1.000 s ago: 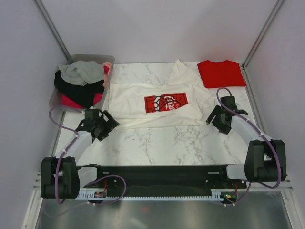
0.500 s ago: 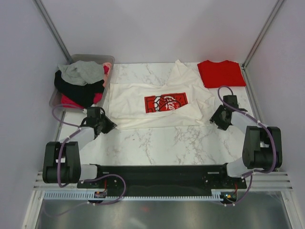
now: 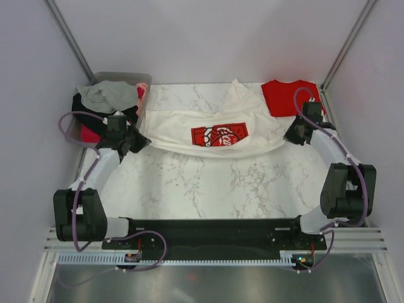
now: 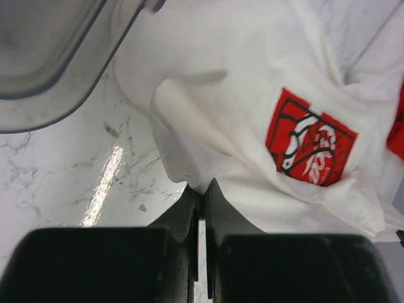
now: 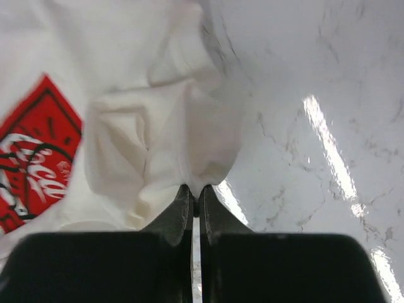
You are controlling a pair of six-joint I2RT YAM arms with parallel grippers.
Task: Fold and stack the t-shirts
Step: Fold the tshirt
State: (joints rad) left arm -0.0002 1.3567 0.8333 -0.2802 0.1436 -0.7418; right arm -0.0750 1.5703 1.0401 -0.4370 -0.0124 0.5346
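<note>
The cream-white t-shirt (image 3: 189,126) with a red chest print (image 3: 219,135) lies across the marble table, its near hem lifted and drawn toward the back. My left gripper (image 3: 137,137) is shut on the shirt's left hem corner (image 4: 196,180). At the other end, my right gripper (image 3: 289,134) is shut on the right hem corner (image 5: 202,177). Both wrist views show cloth pinched between the black fingertips. The plain red t-shirt (image 3: 287,96) lies folded at the back right, right behind my right gripper.
A clear plastic bin (image 3: 142,79) at the back left holds several garments, grey (image 3: 110,95), black and pink. Its rim (image 4: 76,95) is close to my left gripper. Metal frame posts stand at both back corners.
Both grippers have shut on the white shirt's near hem corners and moved toward the back, carrying the hem up. The shirt's near edge is now lifted.
</note>
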